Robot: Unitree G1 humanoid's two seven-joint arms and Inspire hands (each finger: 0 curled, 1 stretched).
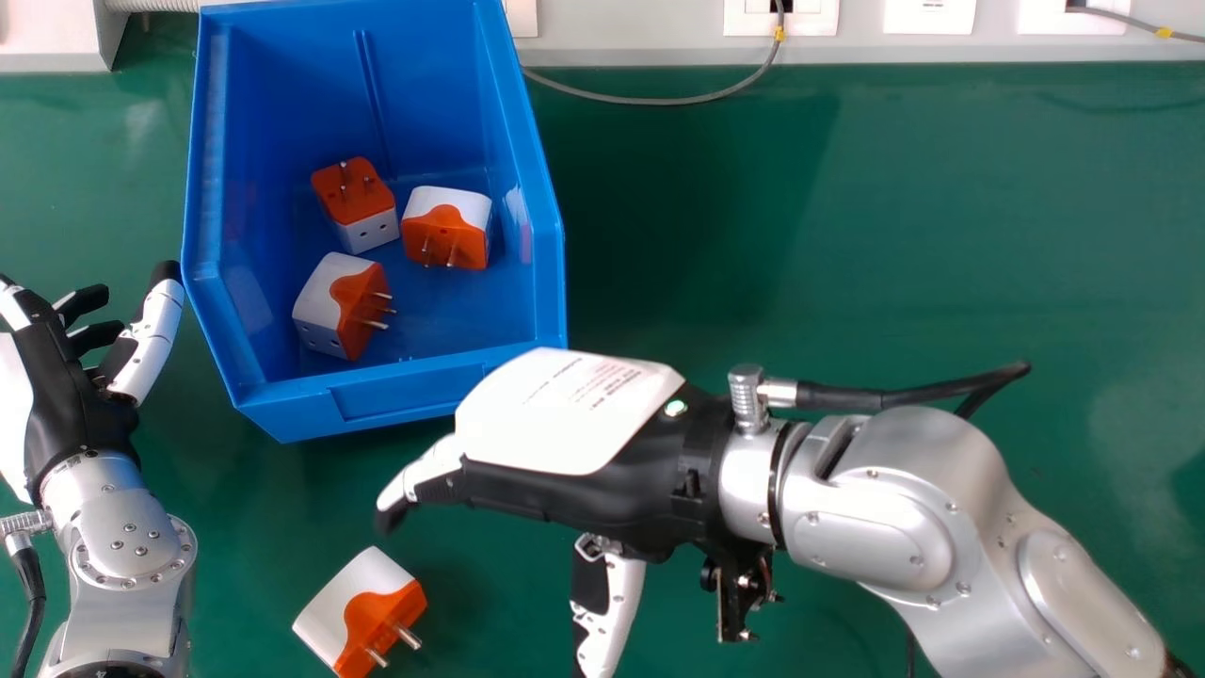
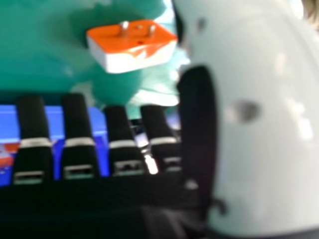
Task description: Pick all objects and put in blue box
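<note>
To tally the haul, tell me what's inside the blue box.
Three orange-and-white adapters lie inside the blue box. They cover the floor directly beneath them, so that can't be seen.

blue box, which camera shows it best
The head view: the blue box appears nearly whole there, with three plug adapters in plain sight on its floor. In the right hand view, part of it shows behind the right hand's fingers.

You had open table (image 1: 894,235) right of the blue box (image 1: 405,391), short of the far cable (image 1: 659,101). The box's walls barred low passage; the left hand (image 1: 80,400) crowded its left side, the right hand (image 1: 574,414) its near-right corner.
</note>
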